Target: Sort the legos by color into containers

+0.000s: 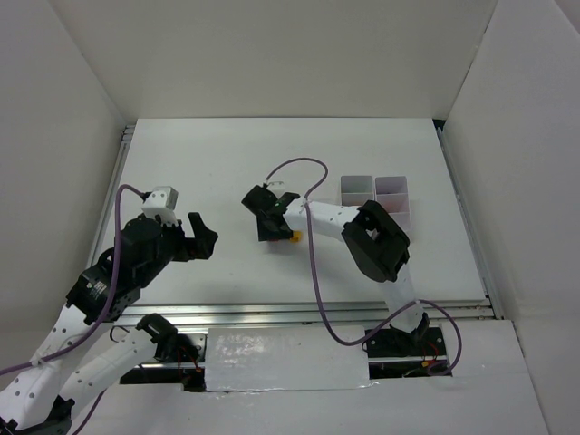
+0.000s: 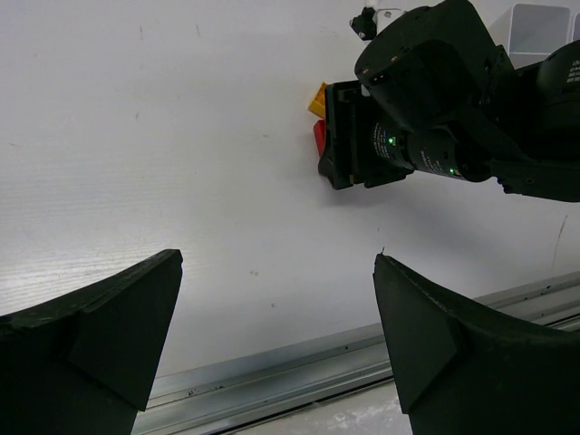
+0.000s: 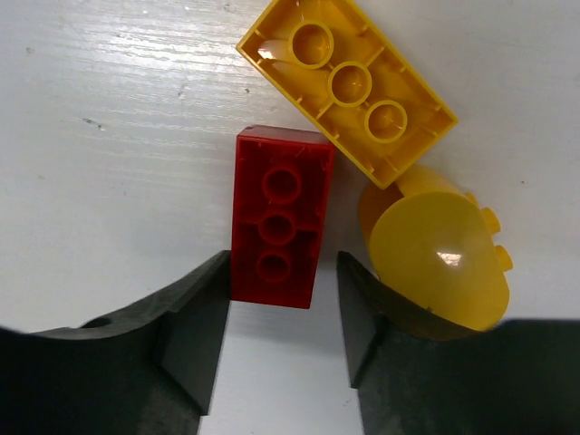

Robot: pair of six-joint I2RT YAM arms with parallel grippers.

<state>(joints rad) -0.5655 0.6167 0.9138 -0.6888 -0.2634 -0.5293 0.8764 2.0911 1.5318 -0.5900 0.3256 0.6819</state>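
In the right wrist view a red lego [image 3: 279, 217] lies stud-side down on the white table, its near end between the fingers of my right gripper [image 3: 283, 290]. The left finger touches its side; a small gap shows at the right finger. A yellow rectangular lego [image 3: 349, 86] and a yellow rounded lego [image 3: 435, 258] lie just right of it. From above, the right gripper [image 1: 270, 231] points down at mid-table, a yellow lego [image 1: 295, 237] peeking out beside it. The left gripper [image 1: 204, 237] hovers open to the left, holding nothing. The white containers [image 1: 375, 195] stand at the back right.
The left wrist view shows the red lego [image 2: 319, 136] and yellow lego [image 2: 317, 100] against the right gripper's black body [image 2: 362, 136], and a metal rail [image 2: 299, 362] along the table's near edge. White walls enclose the table on three sides.
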